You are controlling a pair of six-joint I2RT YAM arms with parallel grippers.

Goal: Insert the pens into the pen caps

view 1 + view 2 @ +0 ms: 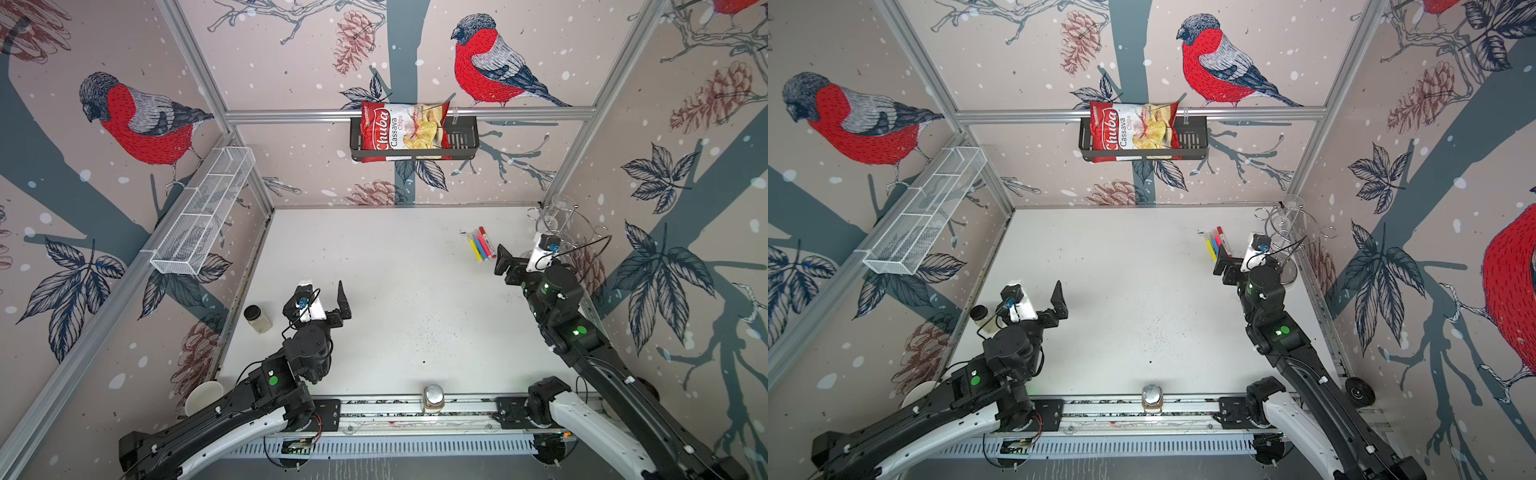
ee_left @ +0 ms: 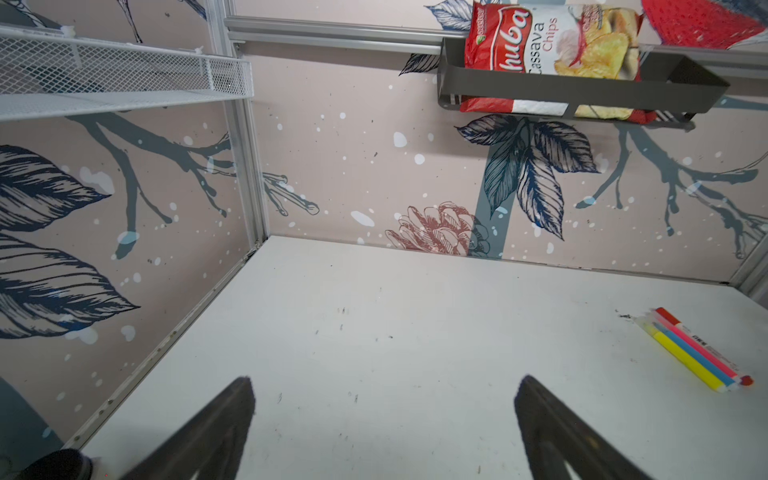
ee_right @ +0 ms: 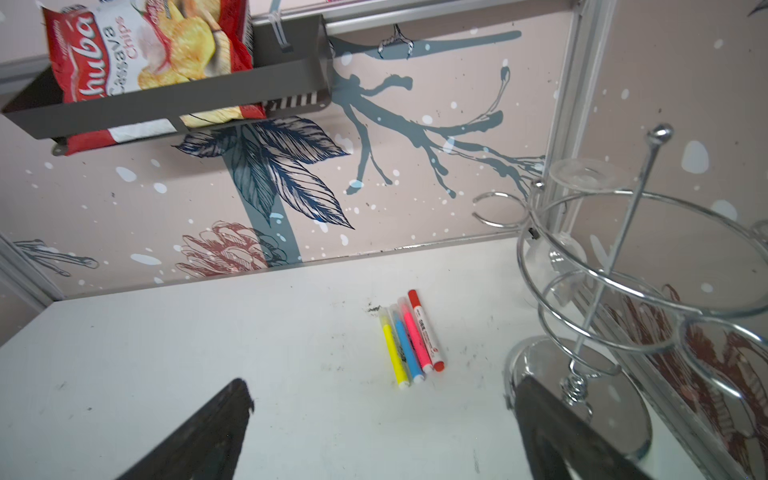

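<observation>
Closest to my lenses, the left gripper [image 2: 385, 380] is showing its two dark fingers [image 2: 228, 419] spread wide apart with nothing between them, hanging above the bare white tabletop [image 2: 374, 332]. The right gripper [image 3: 383, 381] is likewise standing with its jaws wide apart and empty, hovering just short of the pens [image 3: 409, 351].

I am seeing all four slim markers lying side by side, touching, on the far right part of the table near the back wall. They are a yellow marker [image 3: 392, 353], a blue marker [image 3: 408, 349], a pink-red marker [image 3: 417, 340] and a white-barrelled marker [image 3: 428, 336] with black print.

An opaque red pen cap [image 3: 413, 297] is sitting on the far end of the white one. Short translucent whitish pen caps [image 3: 383, 316] are lying in line at the far ends of the other three; I cannot tell how firmly they are seated.

A chrome wire glass rack [image 3: 623, 257] is standing just beside the right gripper, towards the right wall. In both top views a small glass jar [image 1: 257, 319] with a black lid is standing near the left arm by the left wall, well apart from the pens.
</observation>
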